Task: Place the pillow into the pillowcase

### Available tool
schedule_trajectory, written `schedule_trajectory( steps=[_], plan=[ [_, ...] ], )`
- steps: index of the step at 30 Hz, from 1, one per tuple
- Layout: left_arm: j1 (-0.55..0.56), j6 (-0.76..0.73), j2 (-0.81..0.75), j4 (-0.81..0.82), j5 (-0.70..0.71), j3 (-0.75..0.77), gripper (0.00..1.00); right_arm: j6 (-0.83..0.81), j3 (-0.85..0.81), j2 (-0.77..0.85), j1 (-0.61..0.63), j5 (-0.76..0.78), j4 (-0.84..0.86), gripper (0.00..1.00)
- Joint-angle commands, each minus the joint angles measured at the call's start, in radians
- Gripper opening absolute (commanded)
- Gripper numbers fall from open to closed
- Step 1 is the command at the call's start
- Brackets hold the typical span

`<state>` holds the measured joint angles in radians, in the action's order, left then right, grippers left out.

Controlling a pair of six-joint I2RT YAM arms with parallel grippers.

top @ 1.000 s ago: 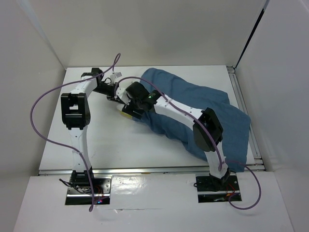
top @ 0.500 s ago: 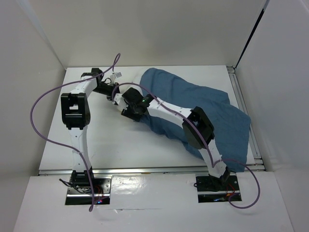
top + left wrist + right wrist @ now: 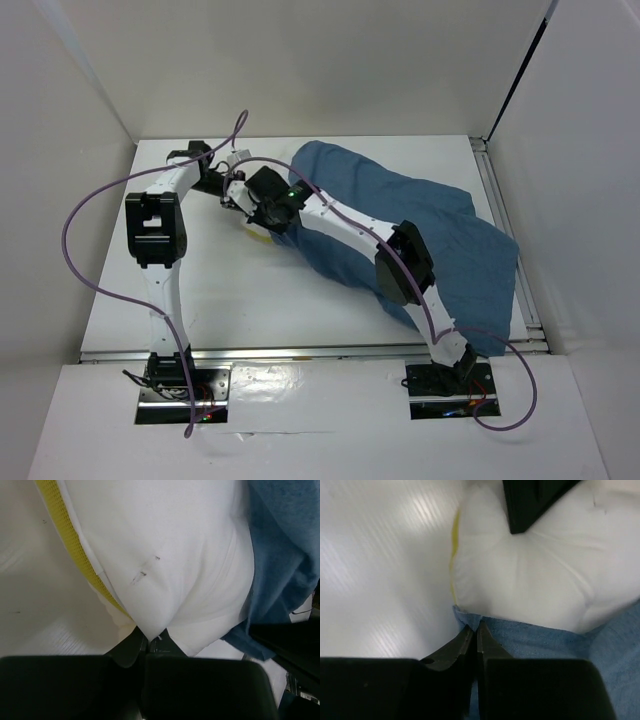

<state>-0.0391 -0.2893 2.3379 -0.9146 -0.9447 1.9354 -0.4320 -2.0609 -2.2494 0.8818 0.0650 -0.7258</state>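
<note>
**Left claw** is seen shut on a pinch of white cover at the exposed end of the large, soft, puffy white pillow w/ a yellow mesh band along its edge. The cover is drawn into a pleat at the tips. **Right claw**, jaws brought almost together, appears nipped on the hem of the large, dusty-blue, wrinkled thin-cloth pillowcase, just below the pillow's bulge. Both claws are set close together at the bundle's left end, nr the rear-left of the white desk.

Only the pillow's left end is shown outside the case mouth. The rest is taken to be under the blue cloth, which is spread from rear centre to the desk's near-right edge.

Handling, as judged: the pillow is light, squashy & springy, so the fill can be expected to bulge against the hem. A grip is best taken on the cover at a corner, not on the fill. The pillowcase is limp & thin, apt to slip from a shallow nip. The hem at the mouth is the place to be held, approx. where it is taken now.

Pose: the left arm is reached fwd & bent right at the wrist. The right arm is stretched diagonally across the case, elbow over blue cloth, wrist pitched down.
</note>
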Motion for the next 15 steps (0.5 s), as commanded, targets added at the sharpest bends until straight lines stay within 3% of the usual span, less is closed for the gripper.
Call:
schedule_trajectory(
  steps=[1, 5, 8, 10, 15],
  plan=[
    [0.005, -0.014, -0.023, -0.007, -0.032, 0.020, 0.00, 0.021, -0.128, -0.004, 0.071, -0.080, -0.006, 0.11],
    [0.005, -0.004, -0.023, -0.007, -0.042, 0.040, 0.00, 0.021, -0.128, -0.004, 0.095, -0.105, -0.024, 0.14],
    [0.005, 0.006, -0.014, -0.016, -0.052, 0.040, 0.00, 0.021, -0.128, -0.004, 0.095, -0.135, -0.024, 0.02],
    [0.005, 0.018, -0.014, -0.017, -0.080, 0.049, 0.00, 0.021, -0.128, -0.004, 0.104, -0.146, -0.015, 0.00],
    [0.005, 0.006, 0.035, -0.133, -0.244, 0.100, 0.00, 0.012, -0.180, -0.051, 0.114, -0.156, -0.006, 0.00]
  ],
)
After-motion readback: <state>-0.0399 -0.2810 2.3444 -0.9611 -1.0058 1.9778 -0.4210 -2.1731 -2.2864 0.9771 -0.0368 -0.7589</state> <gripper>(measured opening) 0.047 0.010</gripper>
